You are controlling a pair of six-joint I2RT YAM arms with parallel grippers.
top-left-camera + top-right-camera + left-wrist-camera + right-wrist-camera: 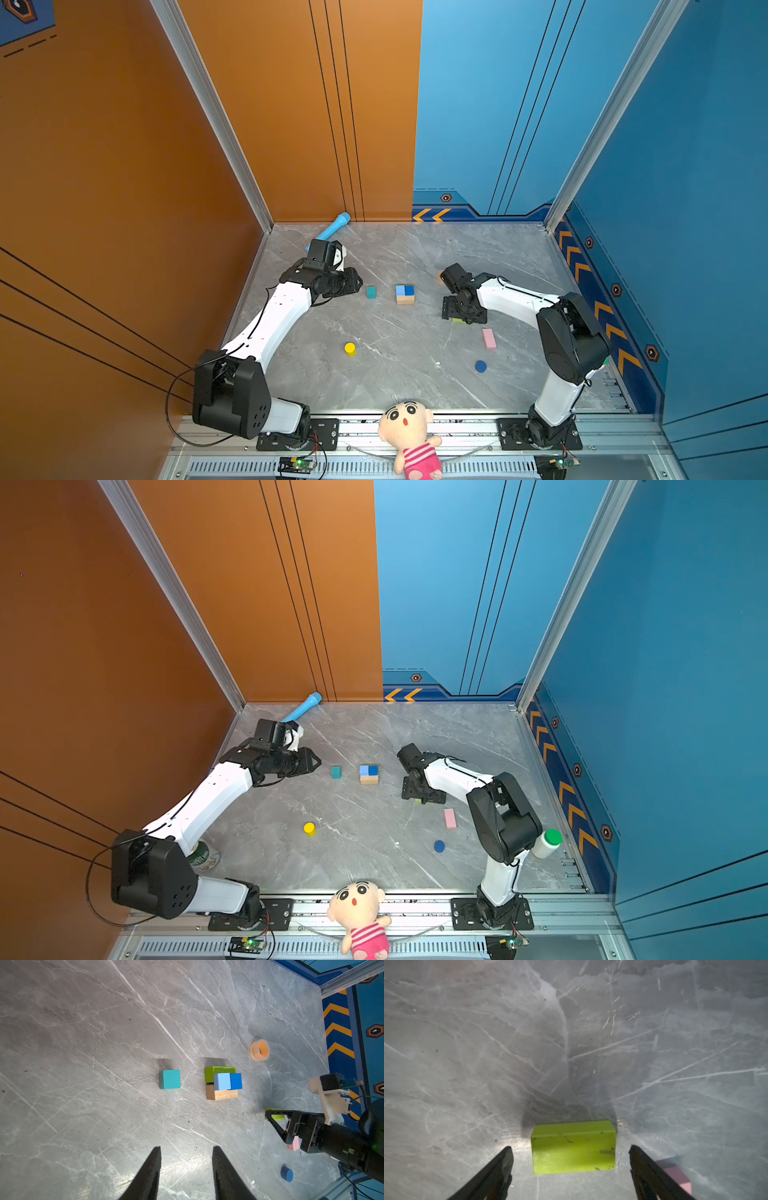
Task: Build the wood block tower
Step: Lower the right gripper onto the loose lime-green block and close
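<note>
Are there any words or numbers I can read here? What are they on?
No word or number can be read.
Can: green print on its label, too blurred to read.
Orange arrow signs and hexagon badges: pictures only, no letters.

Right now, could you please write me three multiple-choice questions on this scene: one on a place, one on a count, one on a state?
1. Where is the teal cube?
A) on another block
B) against the back wall
C) alone on the table

2. How many cubes top the stack?
A) two
B) one
C) four

3. How does the right pincer stand at the loose green brick?
A) shut on it
B) open, clear of it on both sides
C) shut beside it

Key: 1 C, bare table surrounds it. 2 A, a light blue cube and a dark blue cube sit side by side. 3 B, gaps show at both fingers.
</note>
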